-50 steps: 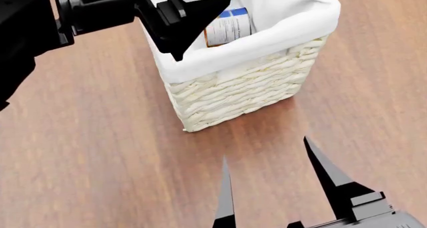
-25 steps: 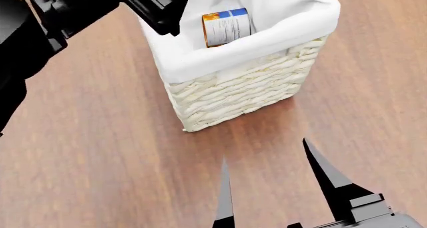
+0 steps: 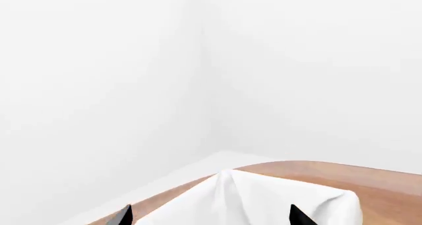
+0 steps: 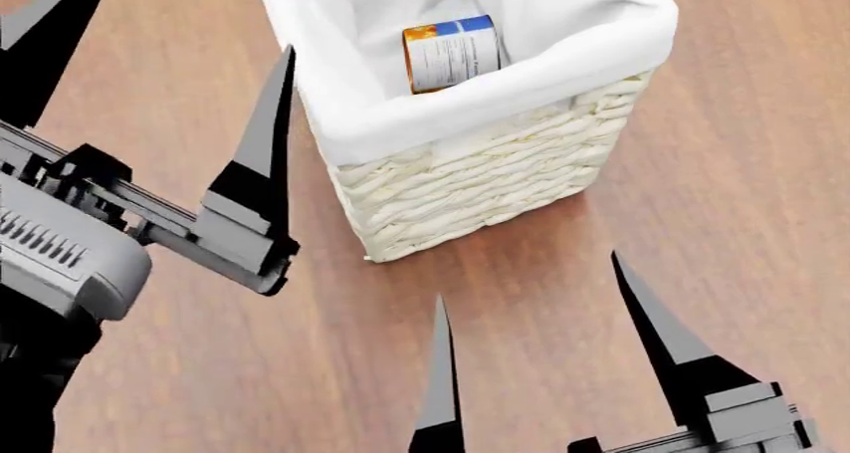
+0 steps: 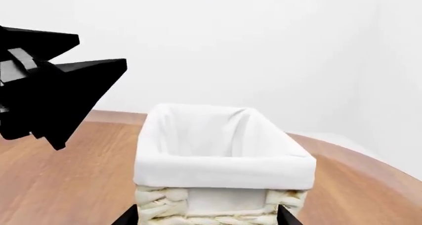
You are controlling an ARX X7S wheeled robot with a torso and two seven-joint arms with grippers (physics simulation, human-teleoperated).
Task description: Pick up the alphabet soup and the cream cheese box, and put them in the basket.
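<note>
The alphabet soup [image 4: 452, 53] lies on its side inside the basket [image 4: 465, 184], blue label and orange band showing. My left gripper [image 4: 193, 15] hangs open and empty to the left of the basket, above the wooden floor. My right gripper [image 4: 529, 277] is open and empty just in front of the basket's near wall. In the left wrist view the left gripper [image 3: 209, 211] points at the basket's liner [image 3: 277, 200]. In the right wrist view the right gripper [image 5: 207, 212] faces the basket [image 5: 224, 170], with the left gripper [image 5: 102, 49] beside it. The cream cheese box is out of view.
Wooden floor [image 4: 173, 373] surrounds the basket. White walls [image 3: 297, 62] and the floor's curved edge [image 5: 369, 160] lie beyond the basket.
My left gripper has pulled away from above the basket, moving left and toward me, still open. The soup can stays in the basket. The right gripper has barely moved.
</note>
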